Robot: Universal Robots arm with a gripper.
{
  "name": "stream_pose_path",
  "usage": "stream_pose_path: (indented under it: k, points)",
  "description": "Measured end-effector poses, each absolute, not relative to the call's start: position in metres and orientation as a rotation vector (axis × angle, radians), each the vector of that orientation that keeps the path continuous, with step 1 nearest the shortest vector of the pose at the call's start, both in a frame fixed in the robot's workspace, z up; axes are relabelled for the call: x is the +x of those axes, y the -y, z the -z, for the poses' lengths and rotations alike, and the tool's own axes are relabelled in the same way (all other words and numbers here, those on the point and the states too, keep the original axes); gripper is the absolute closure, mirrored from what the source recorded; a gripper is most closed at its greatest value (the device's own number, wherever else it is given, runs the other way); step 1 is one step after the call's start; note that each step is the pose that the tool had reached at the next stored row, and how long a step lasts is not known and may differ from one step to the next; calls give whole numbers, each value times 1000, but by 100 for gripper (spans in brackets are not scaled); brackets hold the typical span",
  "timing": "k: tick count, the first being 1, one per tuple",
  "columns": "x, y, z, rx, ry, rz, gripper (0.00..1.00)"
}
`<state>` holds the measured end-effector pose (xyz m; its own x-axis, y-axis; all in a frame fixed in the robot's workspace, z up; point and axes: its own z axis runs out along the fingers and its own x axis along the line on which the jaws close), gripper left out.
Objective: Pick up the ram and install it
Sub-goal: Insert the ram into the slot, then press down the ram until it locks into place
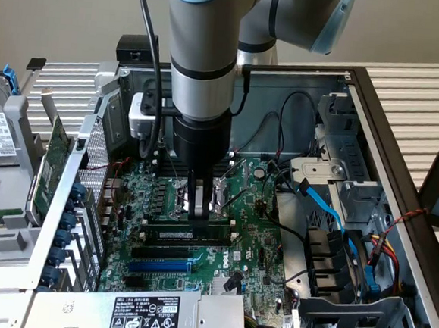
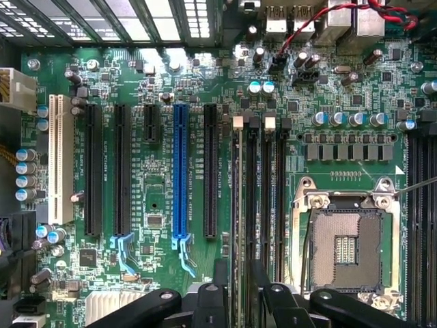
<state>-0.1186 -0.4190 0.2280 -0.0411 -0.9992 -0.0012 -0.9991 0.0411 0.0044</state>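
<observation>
Green and thin, the ram (image 1: 187, 236) lies lengthwise in a memory slot (image 2: 252, 198) on the motherboard (image 1: 255, 246), just beside the empty CPU socket (image 2: 345, 249) and near the blue expansion slot (image 2: 180, 181). Directly above it stands the pincer (image 1: 198, 212), its fingers (image 1: 203, 204) reaching down to the stick's top edge; whether they are parted or clamped on it I cannot tell (the stick looks seated, though the end latches are too small to judge). Doing this step well likely calls for straight, even downward pressure along the stick, without tilting.
</observation>
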Motion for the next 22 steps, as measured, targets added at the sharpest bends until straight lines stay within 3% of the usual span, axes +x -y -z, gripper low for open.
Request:
stream_pose_path:
  k: [22]
  points:
    - [-123, 420, -243, 2191, 2283, 48, 73]
